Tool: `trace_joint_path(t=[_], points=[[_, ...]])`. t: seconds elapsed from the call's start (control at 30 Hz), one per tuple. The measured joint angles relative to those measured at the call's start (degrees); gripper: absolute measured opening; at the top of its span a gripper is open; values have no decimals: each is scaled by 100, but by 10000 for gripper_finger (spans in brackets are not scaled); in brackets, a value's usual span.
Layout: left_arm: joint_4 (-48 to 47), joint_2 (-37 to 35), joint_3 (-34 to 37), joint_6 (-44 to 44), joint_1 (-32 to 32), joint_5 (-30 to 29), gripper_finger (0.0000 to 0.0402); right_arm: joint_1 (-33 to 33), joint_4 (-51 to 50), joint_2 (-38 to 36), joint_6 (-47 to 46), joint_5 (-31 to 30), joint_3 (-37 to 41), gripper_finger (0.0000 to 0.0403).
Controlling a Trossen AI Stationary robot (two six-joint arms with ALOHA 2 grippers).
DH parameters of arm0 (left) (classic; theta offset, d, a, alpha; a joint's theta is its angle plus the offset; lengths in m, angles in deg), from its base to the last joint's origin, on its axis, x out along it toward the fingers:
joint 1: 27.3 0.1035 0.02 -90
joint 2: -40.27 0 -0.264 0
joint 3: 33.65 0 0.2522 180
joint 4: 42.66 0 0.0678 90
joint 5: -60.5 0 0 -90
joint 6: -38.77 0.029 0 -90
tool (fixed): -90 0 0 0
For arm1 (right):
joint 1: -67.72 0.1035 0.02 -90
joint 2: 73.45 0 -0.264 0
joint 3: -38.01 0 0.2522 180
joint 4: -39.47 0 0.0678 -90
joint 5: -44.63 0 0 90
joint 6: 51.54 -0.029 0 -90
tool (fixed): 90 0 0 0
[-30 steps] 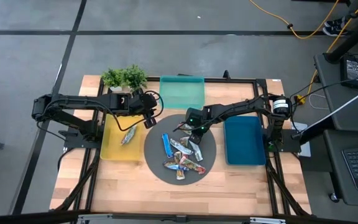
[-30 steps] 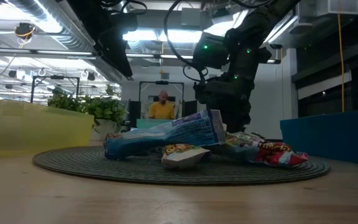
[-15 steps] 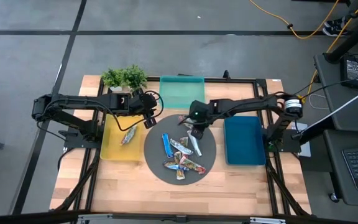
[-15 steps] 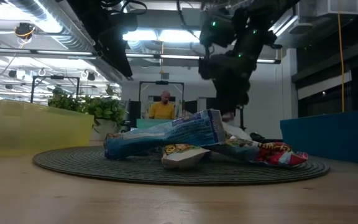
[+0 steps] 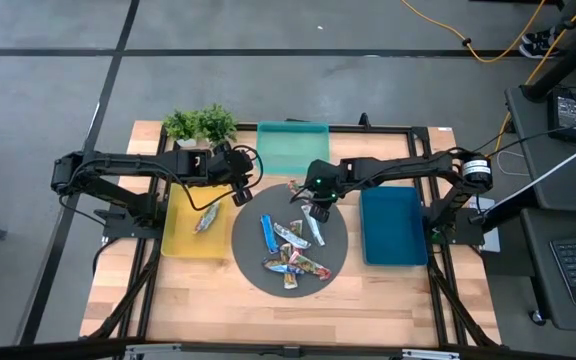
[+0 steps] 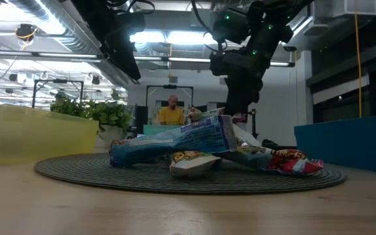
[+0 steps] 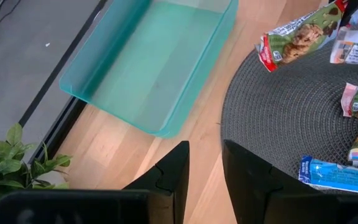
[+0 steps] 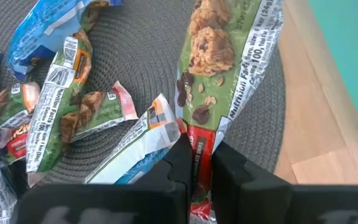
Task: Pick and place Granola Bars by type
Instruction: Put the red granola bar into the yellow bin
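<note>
A heap of granola bars (image 5: 293, 245) in blue, red-green and silvery wrappers lies on a round dark mat (image 5: 248, 262); one more bar (image 5: 205, 220) lies in the yellow tray (image 5: 180, 245). My right gripper (image 5: 308, 200) hangs over the mat's far edge, shut on a green-and-red bar (image 8: 229, 62), which also shows in the left wrist view (image 7: 300, 34) and the low view (image 6: 204, 115). My left gripper (image 5: 240, 192) waits open (image 7: 205, 180) above the mat's far-left edge, between the yellow and teal trays. My right gripper pinches the green-and-red bar by its red end (image 8: 199, 144) between its two fingers (image 8: 180, 163). The fingers lie across the bar's width. The bar is lifted clear of the heap and sticks out beyond the fingertips, toward the teal tray.
A teal tray (image 5: 293, 148) stands beyond the mat, a dark-blue tray (image 5: 393, 228) to its right, the yellow one to its left. A potted plant (image 5: 200, 125) sits at the far-left corner. A person (image 6: 170, 112) shows in the room behind.
My right gripper, shut on the green-and-red bar, has risen from the heap and moved a little toward the table's far edge and the teal tray. The bar has come up clear of the mat; the silvery bar at the heap's right has shifted a little toward the table's far edge, and the other bars stay where they were.
</note>
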Motion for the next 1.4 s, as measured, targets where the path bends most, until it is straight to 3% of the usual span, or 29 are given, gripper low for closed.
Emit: trace_joint_path(t=[0.23, 0.7, 1.03, 1.4], points=[[1, 0, 0, 1, 0, 0, 89, 0, 2, 2, 9, 186, 0, 42], [3, -2, 0, 1, -1, -1, 88, 0, 464, 44, 5, 503, 352, 105], [30, 0, 0, 1, -1, 0, 89, -4, 572, 182, 149, 54, 344, 108], [84, 0, 0, 1, -1, 33, 89, -7, 530, 640, 141, 340, 345, 108]])
